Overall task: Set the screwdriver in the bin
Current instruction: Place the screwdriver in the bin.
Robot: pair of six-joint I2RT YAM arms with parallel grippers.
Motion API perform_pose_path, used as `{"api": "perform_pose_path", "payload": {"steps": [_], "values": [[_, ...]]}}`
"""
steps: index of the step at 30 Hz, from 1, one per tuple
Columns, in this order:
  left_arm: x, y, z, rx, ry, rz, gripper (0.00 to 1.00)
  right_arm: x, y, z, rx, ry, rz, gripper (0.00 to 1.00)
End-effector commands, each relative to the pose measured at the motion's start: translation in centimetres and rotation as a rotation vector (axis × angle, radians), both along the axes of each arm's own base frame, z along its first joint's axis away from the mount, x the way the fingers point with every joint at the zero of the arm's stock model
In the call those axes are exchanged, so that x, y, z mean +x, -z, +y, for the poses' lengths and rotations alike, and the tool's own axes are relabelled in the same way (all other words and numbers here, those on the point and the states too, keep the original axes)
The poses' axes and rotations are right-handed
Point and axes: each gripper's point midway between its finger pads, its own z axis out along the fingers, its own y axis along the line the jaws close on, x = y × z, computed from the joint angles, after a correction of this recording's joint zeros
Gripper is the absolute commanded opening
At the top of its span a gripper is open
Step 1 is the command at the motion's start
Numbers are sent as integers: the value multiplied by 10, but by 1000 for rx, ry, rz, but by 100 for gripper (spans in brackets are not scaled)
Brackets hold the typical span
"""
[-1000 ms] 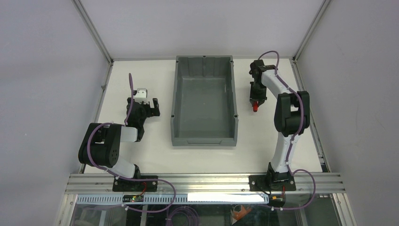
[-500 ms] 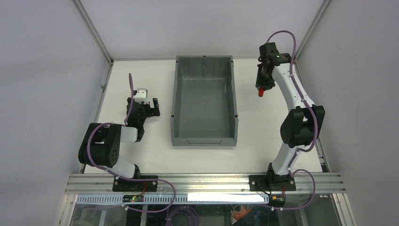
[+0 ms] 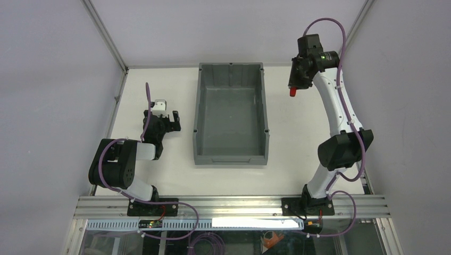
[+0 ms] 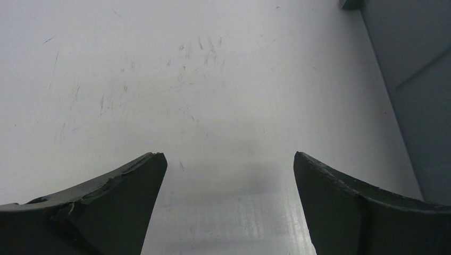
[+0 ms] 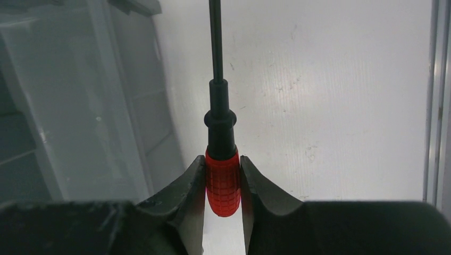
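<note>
above the table (image 3: 295,154), right of the bin (image 3: 197,111), the screwdriver (image 5: 222,183) is clamped by its red handle in the right gripper (image 5: 222,163). the left gripper (image 4: 228,162) is held with its jaws apart.
</note>
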Motion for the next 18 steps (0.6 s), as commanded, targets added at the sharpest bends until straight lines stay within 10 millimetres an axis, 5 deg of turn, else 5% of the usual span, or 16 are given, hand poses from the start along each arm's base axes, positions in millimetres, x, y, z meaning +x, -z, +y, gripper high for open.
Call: {"api": "perform_pose_path", "payload": {"steps": [1,10,18], "values": [[3,-17,1,-16,2,-55,99,-11,-50,23,76,-52,-112,0],[3,-16,1,-17,3,-55,99,-16,-82,70,155,-141,-181,0],[3,-16,1,-16,2,-53,99,-15,-86,111,194,-196,-189,0]]}}
